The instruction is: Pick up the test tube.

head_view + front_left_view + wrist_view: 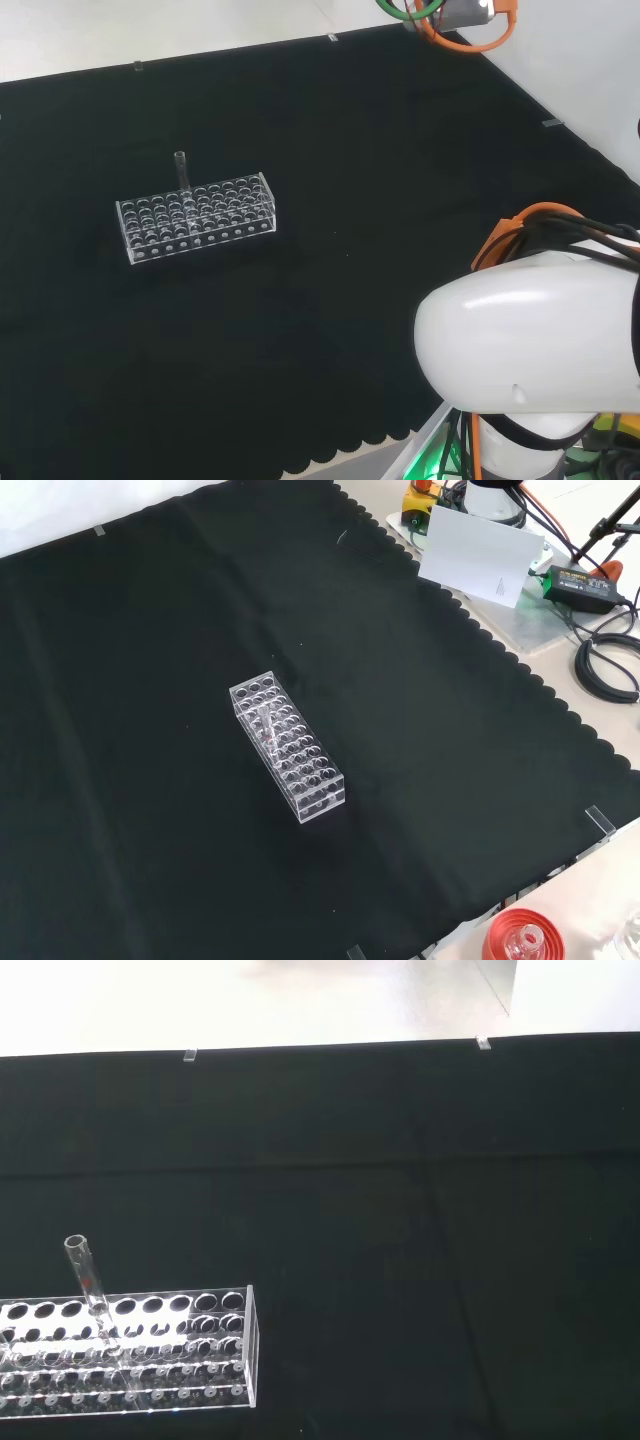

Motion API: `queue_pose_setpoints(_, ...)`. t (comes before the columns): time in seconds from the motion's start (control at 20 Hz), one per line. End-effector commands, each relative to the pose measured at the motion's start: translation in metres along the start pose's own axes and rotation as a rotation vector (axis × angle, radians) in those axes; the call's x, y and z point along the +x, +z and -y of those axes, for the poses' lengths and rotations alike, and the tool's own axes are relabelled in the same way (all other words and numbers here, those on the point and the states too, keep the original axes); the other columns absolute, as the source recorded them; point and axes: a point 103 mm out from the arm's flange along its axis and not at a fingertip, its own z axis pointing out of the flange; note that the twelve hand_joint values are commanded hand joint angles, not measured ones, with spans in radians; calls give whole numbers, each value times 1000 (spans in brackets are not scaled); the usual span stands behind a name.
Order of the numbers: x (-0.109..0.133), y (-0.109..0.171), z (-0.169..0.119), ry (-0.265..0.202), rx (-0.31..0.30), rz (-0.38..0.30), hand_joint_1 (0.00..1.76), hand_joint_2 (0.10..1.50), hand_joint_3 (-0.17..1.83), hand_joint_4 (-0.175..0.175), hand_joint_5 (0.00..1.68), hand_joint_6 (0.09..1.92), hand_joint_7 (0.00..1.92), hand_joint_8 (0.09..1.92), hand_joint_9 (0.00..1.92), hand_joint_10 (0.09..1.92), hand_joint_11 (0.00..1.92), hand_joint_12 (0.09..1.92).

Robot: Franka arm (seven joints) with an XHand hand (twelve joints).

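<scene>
a thin glass tube waiting in its rack

we see the test tube (181, 168) upright in a far-row hole of the clear rack (196, 216) on the desk (330, 140). we judge it light, smooth, slippery and fragile, so we would take its free upper part and lift straight up. the state of the hand we cannot tell.

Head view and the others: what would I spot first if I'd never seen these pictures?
Probably the clear test tube rack standing alone in the middle of the black cloth. One glass test tube sticks up from a hole in its far row in the head view. The arm's big white link bulges at that view's lower right.
</scene>
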Motion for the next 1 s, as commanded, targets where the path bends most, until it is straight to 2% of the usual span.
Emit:
queue_pose_setpoints(0.05,0,0,0,0,-7,9,646,748,576,-64,109,104,15,750,24,866,0,1330)
queue_pose_setpoints(0.35,0,0,-6,-16,-3,-1,638,780,518,-62,119,87,0,777,0,911,0,1368)
queue_pose_setpoints(0.7,19,4,-38,-116,13,-8,641,786,503,-62,127,87,1,800,0,931,0,1373)
queue_pose_setpoints(1.0,42,17,-68,-178,35,-27,671,789,485,-68,182,87,65,845,37,987,0,1432)
